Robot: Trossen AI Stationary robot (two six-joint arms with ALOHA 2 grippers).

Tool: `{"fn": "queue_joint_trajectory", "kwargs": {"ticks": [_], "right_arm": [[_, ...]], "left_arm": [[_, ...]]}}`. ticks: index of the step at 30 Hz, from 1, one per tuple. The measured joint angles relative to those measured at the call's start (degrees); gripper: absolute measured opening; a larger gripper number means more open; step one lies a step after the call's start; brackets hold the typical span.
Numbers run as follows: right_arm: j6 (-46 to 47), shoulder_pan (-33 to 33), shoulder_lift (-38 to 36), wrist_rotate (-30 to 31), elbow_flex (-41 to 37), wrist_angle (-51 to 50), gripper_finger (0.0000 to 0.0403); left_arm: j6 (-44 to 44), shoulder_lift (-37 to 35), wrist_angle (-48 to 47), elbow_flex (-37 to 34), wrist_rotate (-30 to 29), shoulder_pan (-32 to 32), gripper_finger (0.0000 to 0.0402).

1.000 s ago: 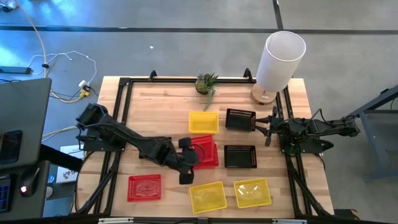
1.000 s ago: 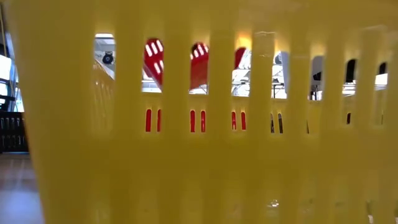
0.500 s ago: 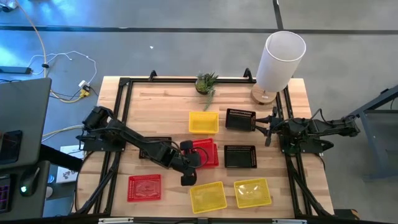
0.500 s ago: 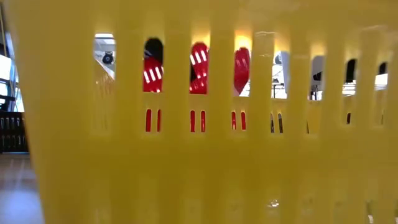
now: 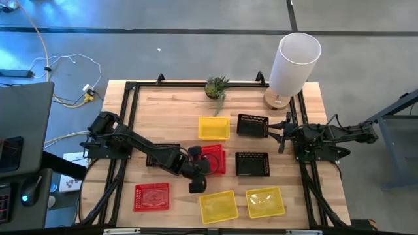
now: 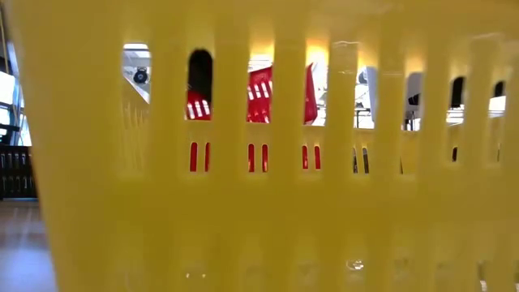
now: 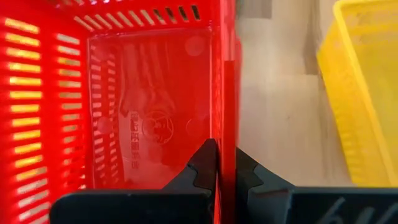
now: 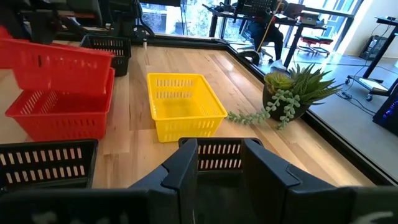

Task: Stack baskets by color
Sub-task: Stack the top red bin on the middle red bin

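My left gripper [image 5: 202,168] is shut on a red basket [image 5: 213,156]. It holds it just over a second red basket [image 8: 56,115] that stands on its bottom at the table's middle. Whether the two touch I cannot tell. A third red basket [image 5: 151,196] stands near the front left. Yellow baskets stand at the middle back [image 5: 213,128] and the front [image 5: 218,205] [image 5: 264,202]. At the right edge my right gripper [image 5: 279,134] waits open, a black basket [image 8: 221,152] just in front of its fingertips. My left gripper pinches the red basket's near side wall [image 7: 225,124] at its rim, one finger inside the basket and one outside. The fingers slant down from the table's left and lie along the wall. The basket is carried open side up, nearly level.
Black baskets stand at the right middle [image 5: 252,164] and back right [image 5: 253,125], and one under my left arm [image 5: 163,155]. A tall white cylinder [image 5: 295,62] and a small green plant [image 5: 217,87] stand at the far edge. A yellow basket wall [image 6: 259,227] fills the low view.
My left gripper has gone down with the red basket toward the red basket below it, staying shut. The carried basket has come from tilted to nearly level and now sits much lower over the other.
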Motion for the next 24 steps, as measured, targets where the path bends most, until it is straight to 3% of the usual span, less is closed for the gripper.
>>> {"fn": "queue_joint_trajectory", "kwargs": {"ticks": [11, 24], "right_arm": [[0.00, -0.02, 0.00, -0.02, 0.00, 0.00, 0.0110], [0.00, -0.02, 0.00, 0.00, 0.00, 0.00, 0.0110]], "left_arm": [[1.07, 0.52, -0.13, 0.00, 0.55, 0.67, 0.0003], [1.54, 0.52, -0.05, 0.00, 0.31, 0.71, 0.0067]]}}
